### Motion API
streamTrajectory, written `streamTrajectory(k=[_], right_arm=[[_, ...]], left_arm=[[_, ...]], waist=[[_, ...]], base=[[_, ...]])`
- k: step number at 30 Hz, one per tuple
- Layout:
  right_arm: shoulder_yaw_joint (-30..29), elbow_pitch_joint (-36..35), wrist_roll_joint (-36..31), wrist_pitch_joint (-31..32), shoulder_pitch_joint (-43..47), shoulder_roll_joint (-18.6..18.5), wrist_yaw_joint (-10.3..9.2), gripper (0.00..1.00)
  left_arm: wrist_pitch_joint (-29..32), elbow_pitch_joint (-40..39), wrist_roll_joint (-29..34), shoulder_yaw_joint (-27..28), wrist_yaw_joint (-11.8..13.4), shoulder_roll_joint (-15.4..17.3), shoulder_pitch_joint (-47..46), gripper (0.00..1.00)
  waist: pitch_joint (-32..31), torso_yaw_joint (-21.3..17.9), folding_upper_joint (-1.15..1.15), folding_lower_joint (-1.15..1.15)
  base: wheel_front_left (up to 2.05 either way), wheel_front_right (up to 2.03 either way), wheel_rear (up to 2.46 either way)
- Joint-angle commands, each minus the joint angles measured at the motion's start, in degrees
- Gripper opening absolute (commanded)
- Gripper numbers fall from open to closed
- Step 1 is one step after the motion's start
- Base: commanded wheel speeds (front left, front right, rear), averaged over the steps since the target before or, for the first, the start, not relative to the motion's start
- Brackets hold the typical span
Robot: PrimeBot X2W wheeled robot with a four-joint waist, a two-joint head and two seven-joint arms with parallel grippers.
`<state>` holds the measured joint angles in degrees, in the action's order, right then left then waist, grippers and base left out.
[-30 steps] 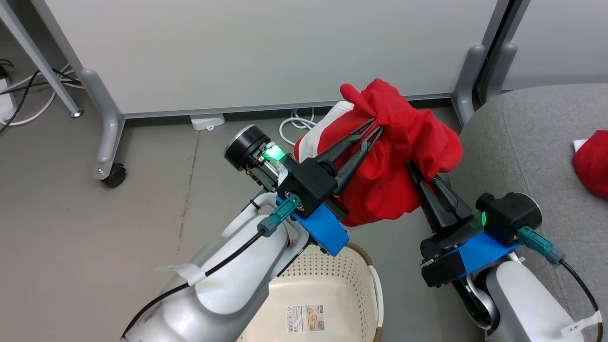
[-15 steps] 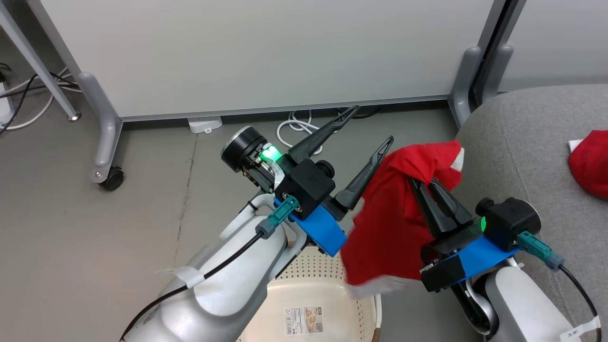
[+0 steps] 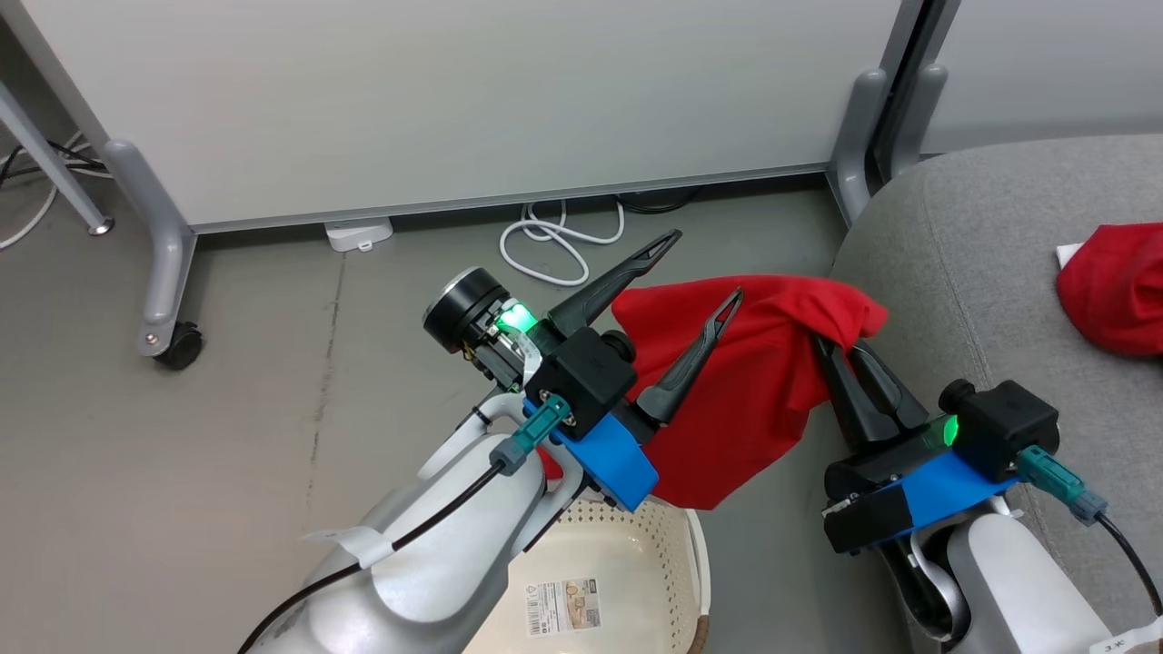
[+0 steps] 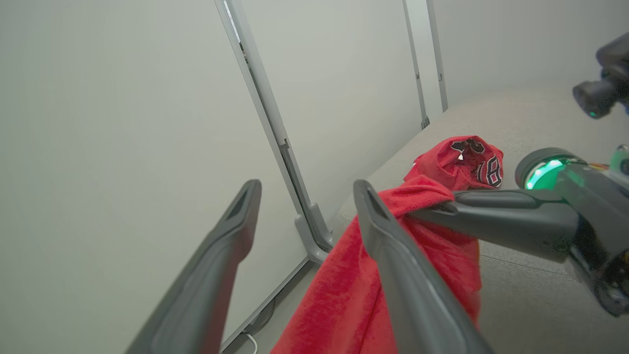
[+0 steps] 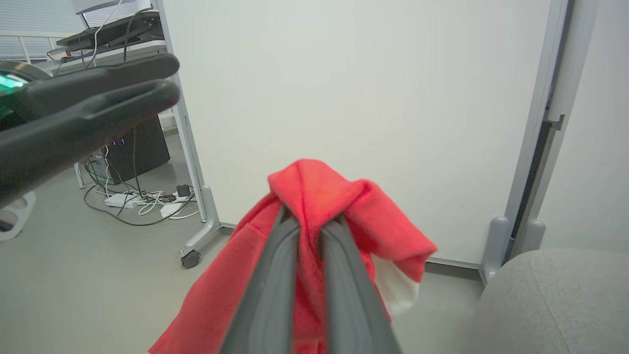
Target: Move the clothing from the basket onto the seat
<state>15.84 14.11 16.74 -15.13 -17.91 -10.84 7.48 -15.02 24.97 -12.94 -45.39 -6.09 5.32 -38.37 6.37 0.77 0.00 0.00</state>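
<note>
A red garment (image 3: 754, 381) hangs in the air from my right gripper (image 3: 840, 350), which is shut on its top fold just left of the seat (image 3: 981, 254). In the right wrist view the cloth (image 5: 314, 187) bunches over that gripper's (image 5: 312, 219) closed fingers. My left gripper (image 3: 707, 265) stands open beside the cloth, holding nothing; its own view shows the fingers (image 4: 305, 187) spread wide. A second red garment, a numbered jersey (image 4: 471, 157), lies on the grey seat (image 4: 530, 113) and shows at the head view's right edge (image 3: 1113, 291). The cream basket (image 3: 672, 536) sits below my left arm, its label showing inside.
White partition panels on grey wheeled feet (image 3: 168, 336) stand behind. A coiled white cable (image 3: 545, 245) and a white adapter (image 3: 359, 233) lie on the grey floor at the panel's base. More cables and a dark box (image 5: 137, 147) sit further left.
My left gripper has opened and let go of the red garment. The cloth dropped and now hangs from the right gripper alone. The head camera has shifted slightly.
</note>
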Motion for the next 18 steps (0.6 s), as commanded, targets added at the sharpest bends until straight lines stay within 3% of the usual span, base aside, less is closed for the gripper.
streamTrajectory(k=[1,18], right_arm=[[-0.44,-0.28,-0.32,-0.01,0.77,0.25,0.03,0.00],[-9.14,-2.79,-2.05,-0.02,1.61,1.29,0.03,0.00]], left_arm=[[-0.23,0.10,0.30,-0.08,-0.09,0.37,0.63,1.00],[-0.19,1.00,0.33,-2.69,-0.76,0.35,-0.56,1.00]], waist=[[0.35,-0.63,0.00,0.00],[4.58,-8.64,0.00,0.00]], base=[[0.00,0.00,0.00],[0.00,0.00,0.00]])
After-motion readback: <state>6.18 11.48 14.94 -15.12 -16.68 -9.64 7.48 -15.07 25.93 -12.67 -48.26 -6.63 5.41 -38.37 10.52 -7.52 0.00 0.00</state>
